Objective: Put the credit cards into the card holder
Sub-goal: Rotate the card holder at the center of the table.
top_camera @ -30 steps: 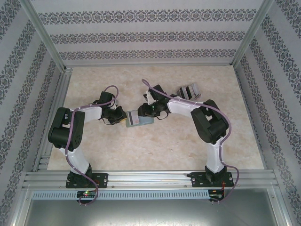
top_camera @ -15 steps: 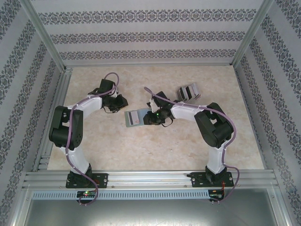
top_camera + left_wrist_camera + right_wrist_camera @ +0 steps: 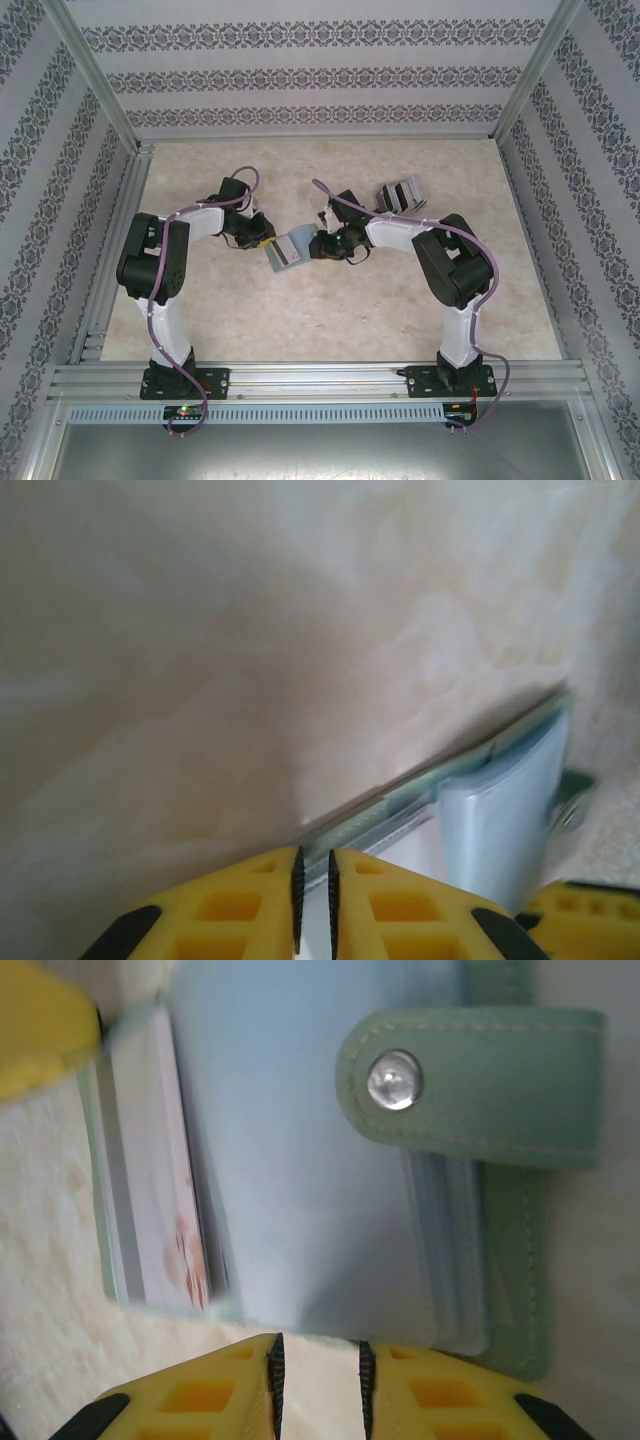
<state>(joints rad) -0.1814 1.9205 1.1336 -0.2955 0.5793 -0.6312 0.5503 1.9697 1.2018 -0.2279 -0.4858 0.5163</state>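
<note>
We reckon one pale plastic card (image 3: 150, 1190) sits in the open sage-green snap wallet (image 3: 300, 1160); left gripper (image 3: 313, 890) and right gripper (image 3: 318, 1380) narrow, grip unclear.

Sits boxed in on three sides by walls (image 3: 320, 75) papered in pale stripes and dark bands of floral ornament; framed by bare aluminium posts (image 3: 97, 80) slanting up at the back corners; floored with a beige, marble-veined tabletop (image 3: 300, 320), matte and faintly mottled; edged along the near side with a ribbed aluminium rail (image 3: 320, 378), a perforated strip (image 3: 320, 412) just below it and a grey metal ledge (image 3: 320, 452) beneath; lit softly and evenly, with only faint shadows.
</note>
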